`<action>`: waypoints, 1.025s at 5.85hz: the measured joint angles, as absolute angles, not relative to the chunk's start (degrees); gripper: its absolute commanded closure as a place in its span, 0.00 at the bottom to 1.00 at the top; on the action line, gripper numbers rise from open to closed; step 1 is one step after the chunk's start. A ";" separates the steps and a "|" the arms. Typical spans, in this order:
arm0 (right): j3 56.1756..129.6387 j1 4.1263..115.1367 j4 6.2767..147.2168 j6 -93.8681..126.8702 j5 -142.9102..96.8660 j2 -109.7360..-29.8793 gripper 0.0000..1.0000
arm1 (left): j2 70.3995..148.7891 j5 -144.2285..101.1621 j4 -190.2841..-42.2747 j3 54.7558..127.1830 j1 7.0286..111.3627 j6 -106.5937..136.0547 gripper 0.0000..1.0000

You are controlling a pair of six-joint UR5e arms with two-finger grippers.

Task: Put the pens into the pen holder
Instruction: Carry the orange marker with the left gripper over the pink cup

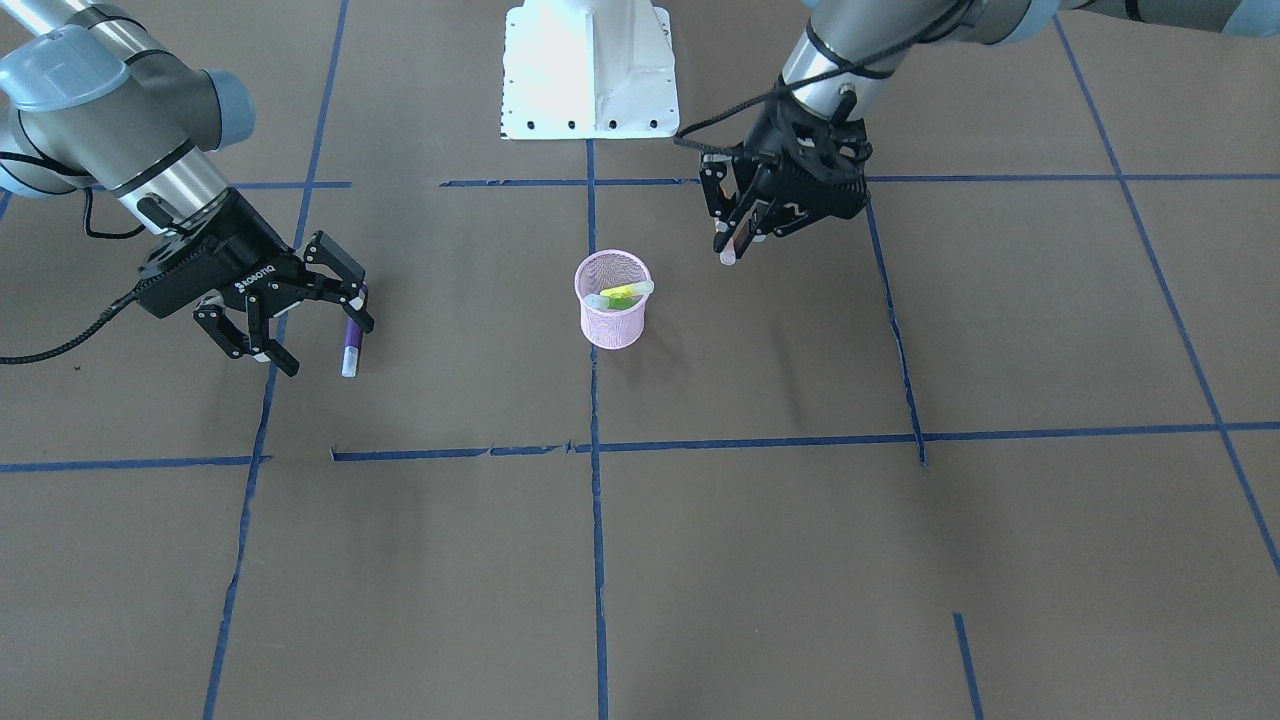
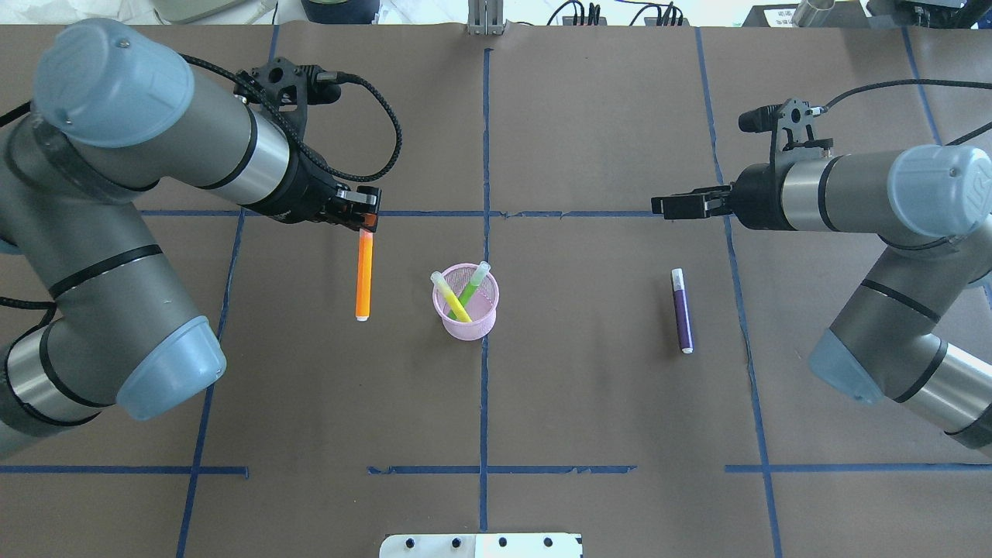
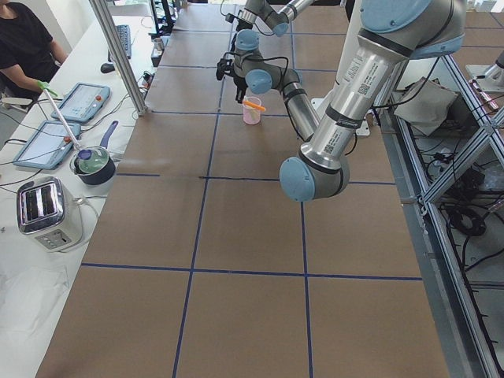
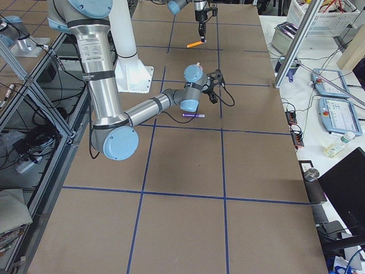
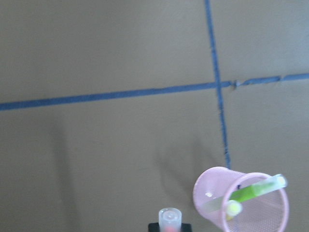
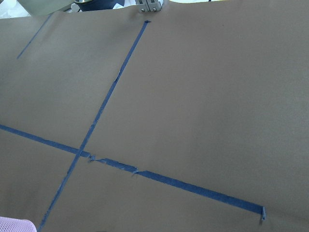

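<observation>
The pink mesh pen holder stands upright at the table's middle, with a green pen and a yellow pen leaning inside. My left gripper is shut on the orange pen, held off the table beside the holder. Its pale cap shows in the left wrist view next to the holder. The purple pen lies flat on the table. My right gripper is open and empty just beside it.
The white robot base plate is at the robot's side of the table. Blue tape lines cross the brown tabletop. A side bench with a toaster and a pot runs along the far side.
</observation>
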State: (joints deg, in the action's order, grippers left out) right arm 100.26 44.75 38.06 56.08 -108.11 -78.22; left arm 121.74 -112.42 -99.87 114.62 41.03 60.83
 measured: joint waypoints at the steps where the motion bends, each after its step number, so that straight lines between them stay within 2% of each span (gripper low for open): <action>1: 100.22 44.83 38.06 56.10 -108.05 -78.22 0.01 | 121.72 -104.76 -106.75 115.92 38.67 62.71 1.00; 3: 100.23 44.91 38.06 56.09 -107.97 -78.39 0.01 | 121.46 -85.59 -117.60 114.62 29.77 64.79 1.00; 6: 99.95 44.89 38.06 56.07 -107.83 -78.73 0.01 | 120.07 -71.42 -129.71 105.41 23.37 64.48 1.00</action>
State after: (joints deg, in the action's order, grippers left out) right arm 99.95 44.89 38.06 56.07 -107.83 -78.73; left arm 120.07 -71.42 -129.71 105.41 23.37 64.48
